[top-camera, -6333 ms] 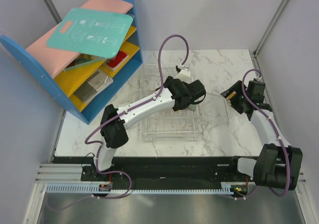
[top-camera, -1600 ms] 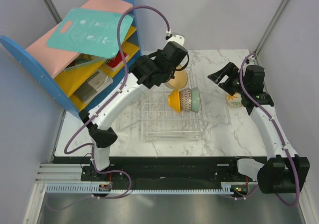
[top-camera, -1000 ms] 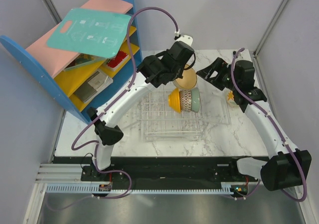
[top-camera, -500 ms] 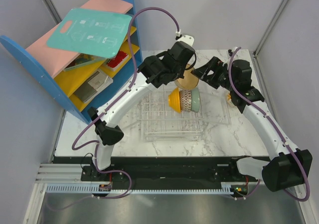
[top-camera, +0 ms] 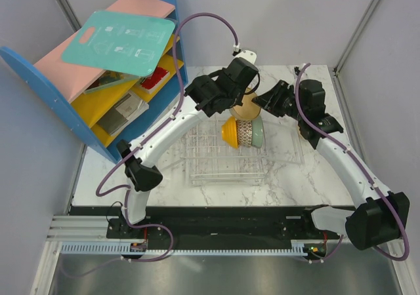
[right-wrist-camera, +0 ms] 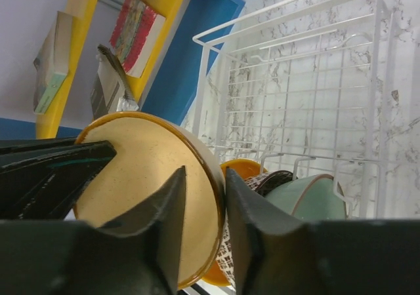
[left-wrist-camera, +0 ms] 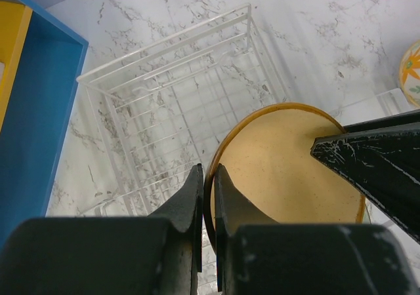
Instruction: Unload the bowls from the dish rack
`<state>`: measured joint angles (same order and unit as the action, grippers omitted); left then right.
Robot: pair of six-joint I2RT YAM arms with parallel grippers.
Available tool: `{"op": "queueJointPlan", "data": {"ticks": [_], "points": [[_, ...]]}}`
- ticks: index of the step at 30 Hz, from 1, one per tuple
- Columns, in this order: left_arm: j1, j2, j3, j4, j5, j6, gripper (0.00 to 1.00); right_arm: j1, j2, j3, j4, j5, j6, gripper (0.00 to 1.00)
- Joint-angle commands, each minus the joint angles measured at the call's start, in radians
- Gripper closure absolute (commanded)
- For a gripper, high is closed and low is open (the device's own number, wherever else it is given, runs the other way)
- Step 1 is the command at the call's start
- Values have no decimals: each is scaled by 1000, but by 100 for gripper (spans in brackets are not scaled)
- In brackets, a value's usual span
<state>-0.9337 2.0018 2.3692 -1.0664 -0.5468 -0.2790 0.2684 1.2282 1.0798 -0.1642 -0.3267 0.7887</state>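
A cream bowl (top-camera: 249,107) with a brown rim hangs above the back of the dish rack (top-camera: 210,158). My left gripper (top-camera: 240,98) is shut on its rim (left-wrist-camera: 209,185). From the other side my right gripper (top-camera: 268,103) straddles the opposite rim (right-wrist-camera: 205,196), one finger inside and one against the outer wall. The right gripper's finger (left-wrist-camera: 374,158) shows in the left wrist view. Three bowls stand on edge in the rack: orange (top-camera: 229,132), mesh-patterned (top-camera: 243,132) and mint green (top-camera: 258,130). A floral bowl (top-camera: 304,130) sits on the table, half hidden behind the right arm.
A blue-and-yellow shelf unit (top-camera: 98,78) with a teal board on top stands at the back left, close to the rack. A clear tray (top-camera: 293,155) lies right of the rack. White walls close in the marble table (top-camera: 289,183).
My right gripper has moved left to the held bowl and its jaws are closing around the rim. The left gripper has closed further, risen and turned.
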Motion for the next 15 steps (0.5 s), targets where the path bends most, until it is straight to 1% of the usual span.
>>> {"op": "queueJointPlan", "data": {"ticks": [1, 6, 7, 9, 10, 11, 15], "points": [[-14, -61, 12, 80, -11, 11, 98, 9, 2, -6, 61, 3, 21, 72], [-16, -72, 10, 100, -18, 24, 98, 9, 11, -9, 64, 3, 21, 73], [-16, -75, 10, 103, -19, 27, 98, 9, 13, -9, 65, 3, 20, 77], [-17, -80, 10, 106, -16, 31, 98, 9, 11, -9, 69, 5, 20, 87], [-17, -81, 9, 111, -16, 32, 98, 9, 13, -9, 69, 6, 18, 98], [-17, -83, 7, 112, -13, 35, 98, 8, 11, -11, 71, 5, 20, 100], [-16, -89, 1, 120, -2, 41, 97, 8, 4, -9, 86, 0, 15, 100]]}}
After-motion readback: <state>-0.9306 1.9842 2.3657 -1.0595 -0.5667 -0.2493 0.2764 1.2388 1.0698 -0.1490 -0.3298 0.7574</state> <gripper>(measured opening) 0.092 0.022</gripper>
